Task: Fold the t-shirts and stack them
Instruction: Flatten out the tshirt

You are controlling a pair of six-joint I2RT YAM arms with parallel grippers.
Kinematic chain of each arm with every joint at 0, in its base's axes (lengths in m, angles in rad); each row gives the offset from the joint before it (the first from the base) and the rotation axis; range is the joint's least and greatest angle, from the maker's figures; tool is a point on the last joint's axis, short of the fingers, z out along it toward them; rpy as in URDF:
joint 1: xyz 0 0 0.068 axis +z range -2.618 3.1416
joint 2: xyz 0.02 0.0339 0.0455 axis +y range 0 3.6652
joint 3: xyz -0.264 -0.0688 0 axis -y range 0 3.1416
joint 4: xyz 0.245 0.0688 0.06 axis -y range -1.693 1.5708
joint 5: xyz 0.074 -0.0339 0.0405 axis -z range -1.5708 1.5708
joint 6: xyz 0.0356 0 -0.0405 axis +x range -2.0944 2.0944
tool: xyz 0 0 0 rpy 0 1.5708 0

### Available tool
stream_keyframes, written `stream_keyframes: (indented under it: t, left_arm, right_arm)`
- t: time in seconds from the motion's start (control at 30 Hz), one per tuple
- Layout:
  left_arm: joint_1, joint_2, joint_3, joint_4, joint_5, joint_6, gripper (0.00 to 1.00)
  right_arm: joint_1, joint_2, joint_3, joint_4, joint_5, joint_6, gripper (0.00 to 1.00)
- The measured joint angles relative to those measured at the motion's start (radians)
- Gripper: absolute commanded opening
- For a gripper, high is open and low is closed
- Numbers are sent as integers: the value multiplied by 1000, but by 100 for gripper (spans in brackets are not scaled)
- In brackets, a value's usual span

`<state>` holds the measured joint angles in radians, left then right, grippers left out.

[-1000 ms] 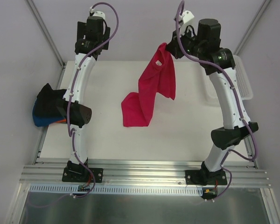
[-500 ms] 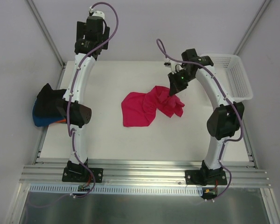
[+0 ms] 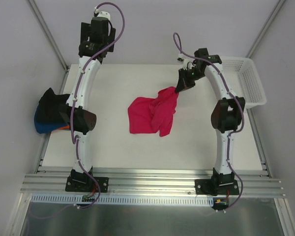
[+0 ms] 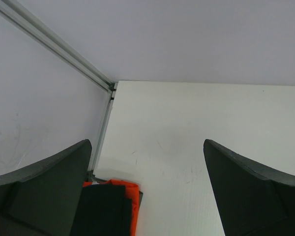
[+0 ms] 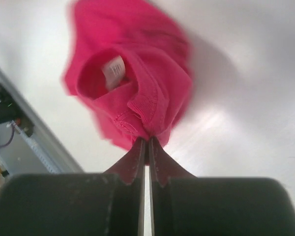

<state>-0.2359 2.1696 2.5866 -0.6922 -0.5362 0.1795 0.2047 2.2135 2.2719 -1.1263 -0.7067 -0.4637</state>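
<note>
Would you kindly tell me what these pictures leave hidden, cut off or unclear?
Pile of shirts, overhead view: the left arm covers its right side; the count is unclear.
Same pile, left wrist view: only black and orange corners show, cut by the bottom edge and a finger.
Label on the pink shirt, right wrist view: blurred, unreadable.
Basket, overhead view: the right arm hides its left side.

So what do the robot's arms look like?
Both the left arm and right arm are white tubes with chunky black joints. A thin purple cable snakes along each. The left gripper and right gripper have dark, wedge-shaped fingers.
</note>
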Motion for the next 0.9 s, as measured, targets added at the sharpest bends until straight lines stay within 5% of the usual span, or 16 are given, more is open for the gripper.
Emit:
stream_keyframes:
  t: [0.2,0.43,0.47,0.5,0.53,0.57,0.73,0.9]
  left_arm:
    - [-1,-1,-18,2,-2,20,99]
    - [-19,-1,-32,5,-16,40,99]
    - [-21,-1,-32,7,-16,42,99]
    - [-26,-1,-32,8,-17,43,99]
    - [-27,-1,-32,9,-18,45,99]
    - [-29,-1,-32,9,-18,45,99]
    - [-43,-1,-32,19,-18,46,99]
    - [-49,0,-32,23,-18,47,99]
  right_arm:
    - [-119,304,-34,19,153,15,1]
    - [-214,269,-37,27,240,37,1]
    - [-223,262,-37,30,249,37,5]
    - [-235,251,-40,34,262,37,20]
    - [-243,239,-45,36,273,40,47]
    - [-249,227,-51,37,283,34,53]
    - [-262,99,-125,69,357,-5,62]
    - [-240,-319,-573,292,382,-137,60]
